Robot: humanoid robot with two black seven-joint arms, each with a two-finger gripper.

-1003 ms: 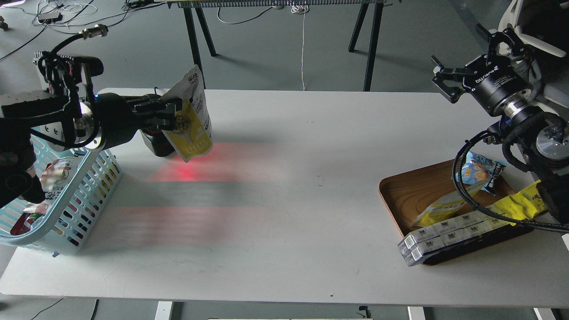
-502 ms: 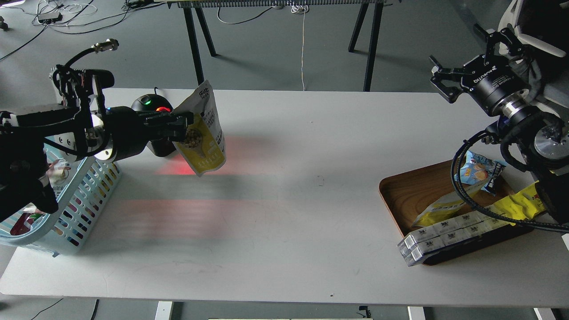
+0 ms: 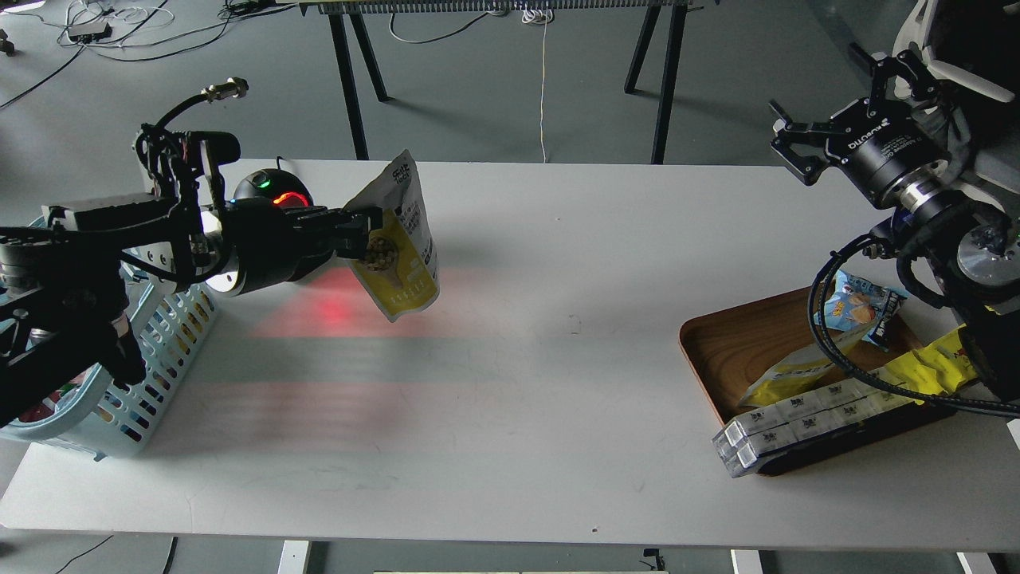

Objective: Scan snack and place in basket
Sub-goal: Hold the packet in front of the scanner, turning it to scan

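Observation:
My left gripper [image 3: 368, 233] is shut on the snack [image 3: 401, 239], a white and yellow pouch with a round picture of brown balls. The pouch hangs tilted above the table, just right of the black scanner [image 3: 271, 190], which shows green and red lights. A red light patch [image 3: 335, 311] lies on the table under it. The light blue basket [image 3: 163, 343] stands at the left table edge, partly hidden by my left arm, with packets inside. My right gripper [image 3: 825, 104] is open and empty, held high above the far right of the table.
A brown wooden tray [image 3: 737, 351] at the right holds a small blue packet [image 3: 857, 307], yellow wrappers [image 3: 928, 367] and white boxes [image 3: 805, 422]. Black cables hang from my right arm over the tray. Table legs stand behind the white table [image 3: 542, 399].
My left gripper has carried the snack to the right and slightly down, away from the basket. The scanner, hidden a second ago, now shows its lights. The right arm has barely moved.

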